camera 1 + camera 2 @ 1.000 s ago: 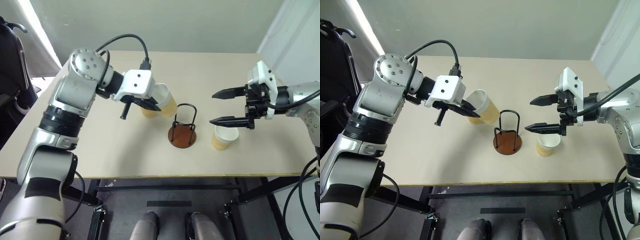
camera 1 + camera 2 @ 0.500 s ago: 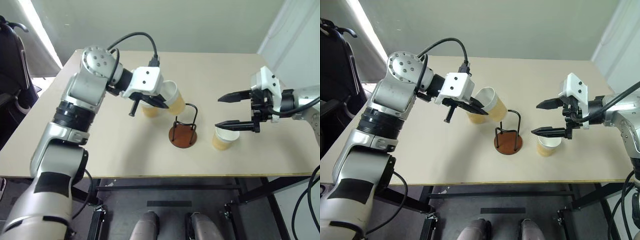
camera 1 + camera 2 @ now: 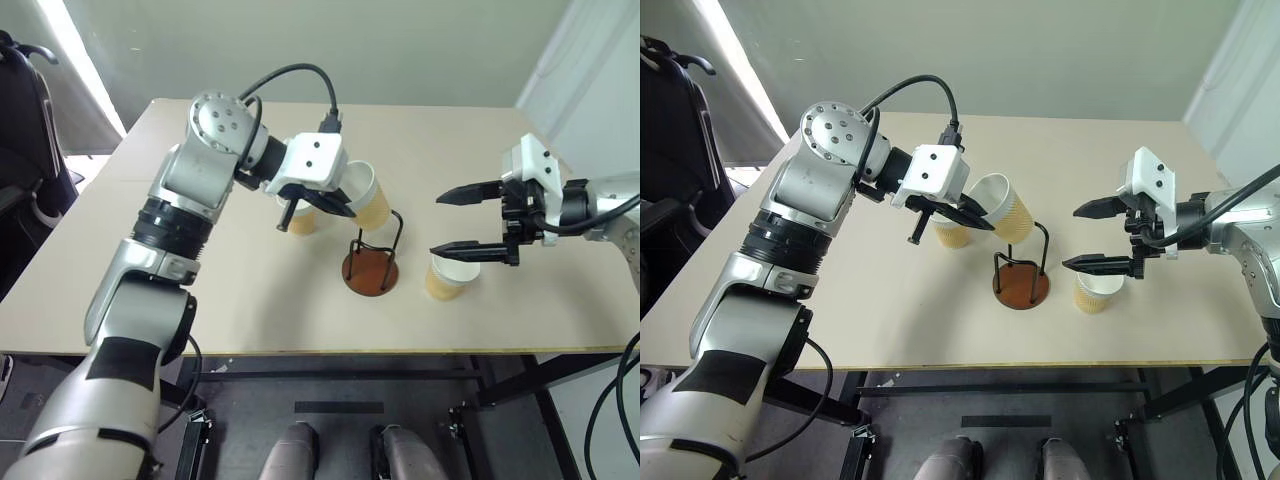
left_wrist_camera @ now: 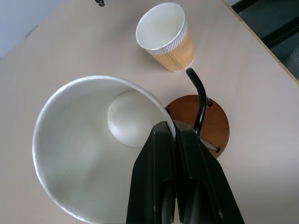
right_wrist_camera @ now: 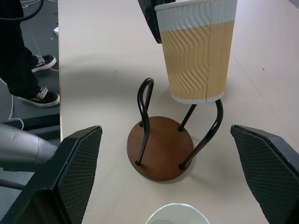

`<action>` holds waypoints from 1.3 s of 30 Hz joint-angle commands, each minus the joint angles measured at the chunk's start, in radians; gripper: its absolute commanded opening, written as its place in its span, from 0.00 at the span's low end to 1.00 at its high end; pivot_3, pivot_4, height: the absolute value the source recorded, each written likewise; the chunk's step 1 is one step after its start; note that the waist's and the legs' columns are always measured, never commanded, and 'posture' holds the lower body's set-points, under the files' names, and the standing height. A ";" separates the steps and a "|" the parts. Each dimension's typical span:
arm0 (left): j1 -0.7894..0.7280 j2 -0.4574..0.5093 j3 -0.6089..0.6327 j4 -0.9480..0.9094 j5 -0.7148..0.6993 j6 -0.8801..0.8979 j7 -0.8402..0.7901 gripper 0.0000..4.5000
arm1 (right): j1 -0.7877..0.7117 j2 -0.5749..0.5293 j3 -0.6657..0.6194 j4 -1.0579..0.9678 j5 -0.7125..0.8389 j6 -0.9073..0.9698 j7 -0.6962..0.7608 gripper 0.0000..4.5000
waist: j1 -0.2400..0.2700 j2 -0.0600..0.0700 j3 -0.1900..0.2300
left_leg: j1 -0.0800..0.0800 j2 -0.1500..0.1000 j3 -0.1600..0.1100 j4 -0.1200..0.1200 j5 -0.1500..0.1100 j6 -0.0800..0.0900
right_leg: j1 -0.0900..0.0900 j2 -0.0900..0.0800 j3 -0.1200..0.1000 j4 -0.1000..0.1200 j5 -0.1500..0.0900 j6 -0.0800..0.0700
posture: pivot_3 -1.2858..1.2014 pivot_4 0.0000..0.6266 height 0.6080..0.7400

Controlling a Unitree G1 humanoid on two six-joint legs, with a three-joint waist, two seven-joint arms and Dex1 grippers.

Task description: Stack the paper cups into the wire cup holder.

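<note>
**Clerk:** Item 1, the held cup?

**Me:** 1 tapered tan-yellow ribbed paper cup (image 3: 1005,208) with a white rolled rim, pinched at the rim by my left tool (image 3: 975,212), fingers together on its wall. It is tilted, mouth toward my arm, base toward the stand.

**Clerk:** Item 2, the stand?

**Me:** 1 black wire cup holder on a round reddish-brown disc (image 3: 1021,284), upright on the beige table (image 3: 890,330). It sits just below and slightly right of the held cup's base; the base hangs near the top of the wire loops, not yet between them. The cup's long axis slants, the holder's is vertical, so I judge righting and lowering come next.

**Clerk:** Other stock?

**Me:** 1 matching cup (image 3: 301,219) upright behind my left tool; 1 more (image 3: 1098,291) upright just right of the holder, under my right tool (image 3: 1099,236), whose fingers stand wide apart, empty. My left arm is nearer the holder.
</note>
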 commanded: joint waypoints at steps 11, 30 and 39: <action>-0.061 0.007 0.028 -0.082 -0.041 0.048 -0.037 0.01 | -0.004 -0.027 -0.045 -0.028 0.004 -0.013 0.005 1.00 | 0.001 0.000 0.000 | 0.000 0.000 0.000 0.000 0.000 0.000 | 0.000 0.000 0.000 0.000 0.000 0.000 | 0.52 0.24 1.00; -0.046 0.040 -0.053 -0.081 -0.083 0.055 -0.041 0.01 | -0.079 -0.076 -0.057 0.050 -0.025 -0.073 0.049 1.00 | 0.004 0.000 0.000 | 0.000 0.000 0.000 0.000 0.000 0.000 | 0.000 0.000 0.000 0.000 0.000 0.001 | 0.52 0.24 1.00; -0.031 0.034 -0.077 -0.073 -0.064 0.033 -0.046 0.01 | -0.063 -0.082 -0.072 0.036 -0.024 -0.069 0.048 1.00 | 0.004 0.000 0.000 | 0.000 0.000 0.000 0.000 0.000 0.000 | 0.000 0.000 0.000 0.000 0.000 0.001 | 0.52 0.24 1.00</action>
